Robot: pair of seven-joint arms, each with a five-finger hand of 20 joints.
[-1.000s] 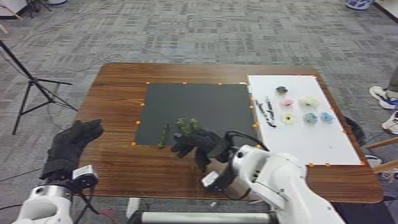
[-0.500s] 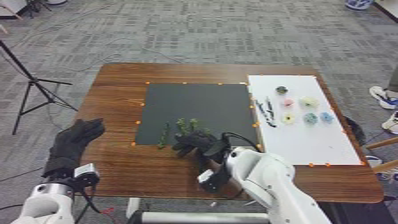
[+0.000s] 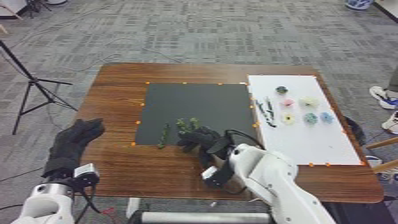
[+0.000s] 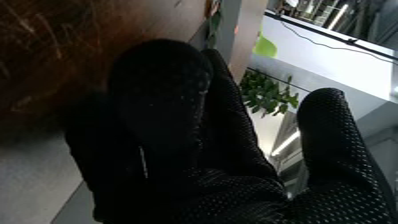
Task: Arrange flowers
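Over the lower right part of the black board (image 3: 191, 102), my right hand (image 3: 206, 138) is held low, just below and right of a leafy green sprig (image 3: 187, 124). A slimmer green stem (image 3: 163, 136) lies left of it on the board. In the right wrist view the thumb of the right hand (image 4: 164, 100) stands apart from a relaxed finger, with nothing held between them; a bit of greenery (image 4: 214, 25) shows past the fingertips. My left hand (image 3: 78, 135) is at the table's left edge, fingers relaxed. Pink (image 3: 287, 102), yellow (image 3: 288, 118) and blue flowers (image 3: 310, 118) lie on the white board (image 3: 315, 145).
Dark and white strips (image 3: 267, 112) lie along the white board's left side, with a dark green round item (image 3: 282, 90) and a cream flower (image 3: 308, 101) near them. Orange markers line both boards. A black tripod (image 3: 32, 80) stands left of the table.
My right hand has shifted slightly, ending a little to the right of where it was half a second ago. The left hand, stems and flowers look unmoved.
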